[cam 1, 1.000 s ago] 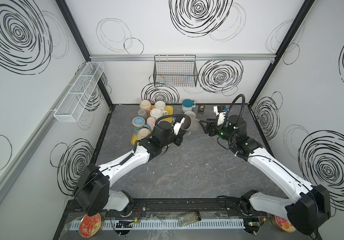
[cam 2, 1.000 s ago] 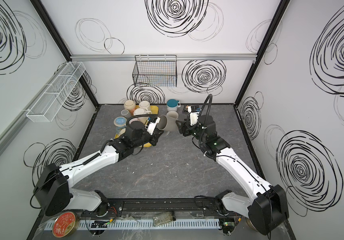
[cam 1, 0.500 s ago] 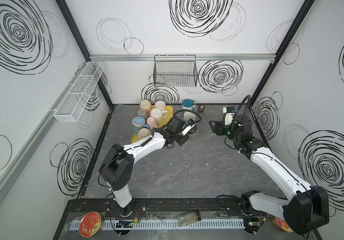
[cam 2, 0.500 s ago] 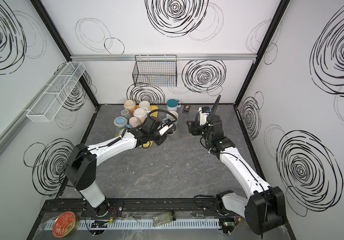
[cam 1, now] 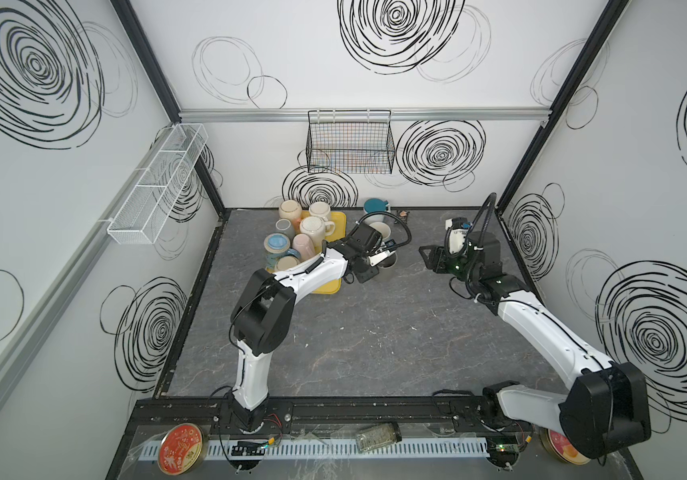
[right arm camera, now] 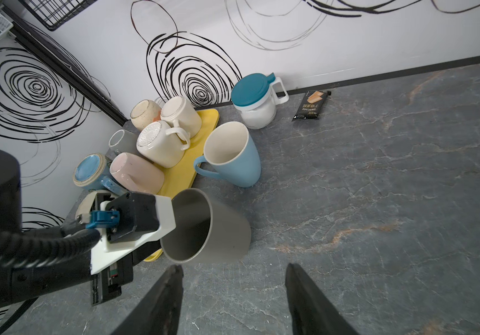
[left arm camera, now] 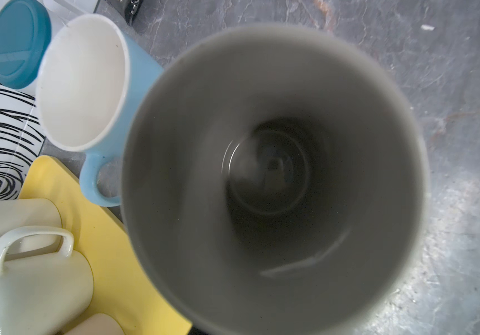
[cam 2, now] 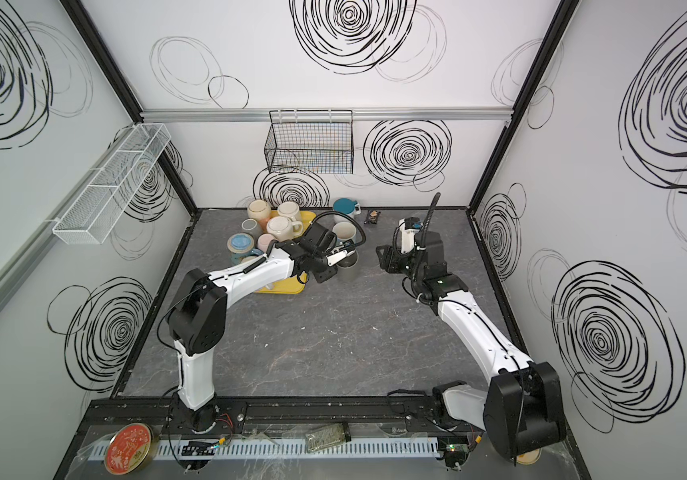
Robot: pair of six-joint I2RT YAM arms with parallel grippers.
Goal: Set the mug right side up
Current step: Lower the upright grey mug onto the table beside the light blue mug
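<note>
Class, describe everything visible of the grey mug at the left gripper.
The grey mug is plain, matte, tapered, wider at the rim, empty; no handle shows. It is mouth up but tilted, low over the table, beside the yellow tray and near the blue mug. The left gripper, shut, holds its rim side; whether its base touches the table is unclear.

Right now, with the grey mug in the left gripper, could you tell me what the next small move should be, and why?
Probably lower the grey mug until its base sits flat on the table. The left gripper holds it mouth up but somewhat tilted, close beside the blue mug; the right gripper stands open, holding nothing.
</note>
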